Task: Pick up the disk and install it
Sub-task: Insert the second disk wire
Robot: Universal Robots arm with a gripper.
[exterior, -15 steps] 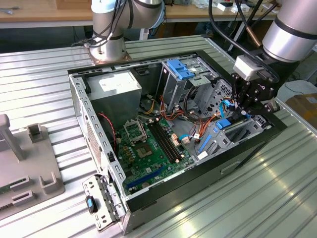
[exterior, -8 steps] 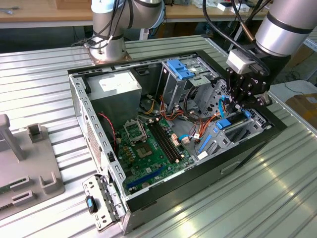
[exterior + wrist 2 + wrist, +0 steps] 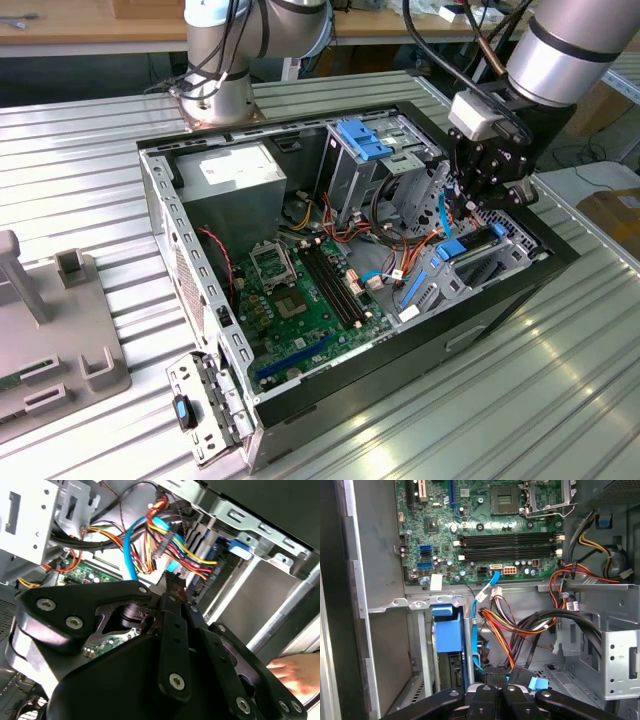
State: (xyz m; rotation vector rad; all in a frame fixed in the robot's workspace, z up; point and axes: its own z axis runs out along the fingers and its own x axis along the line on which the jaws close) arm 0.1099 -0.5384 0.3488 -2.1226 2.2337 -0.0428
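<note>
The disk [image 3: 462, 247], grey with a bright blue carrier frame, sits on edge in the drive bay at the front corner of the open computer case, toward the exterior view's right. The first wrist view shows its blue frame [image 3: 445, 632] inside the bay, and the second wrist view a blue tab of it [image 3: 239, 547]. My gripper [image 3: 462, 205] hangs just above the bay and beside the disk. Its black fingers [image 3: 487, 687] are pressed together, shut, with nothing seen between them. Their tips [image 3: 174, 580] point at the cable bundle next to the bay.
Red, yellow, black and thin blue cables [image 3: 520, 625] crowd the space beside the bay. The motherboard [image 3: 300, 290] lies on the case floor, with the power supply [image 3: 235, 170] at the back. A blue bracket [image 3: 362, 138] tops the metal cage. A grey fixture [image 3: 50, 330] stands at the exterior view's left.
</note>
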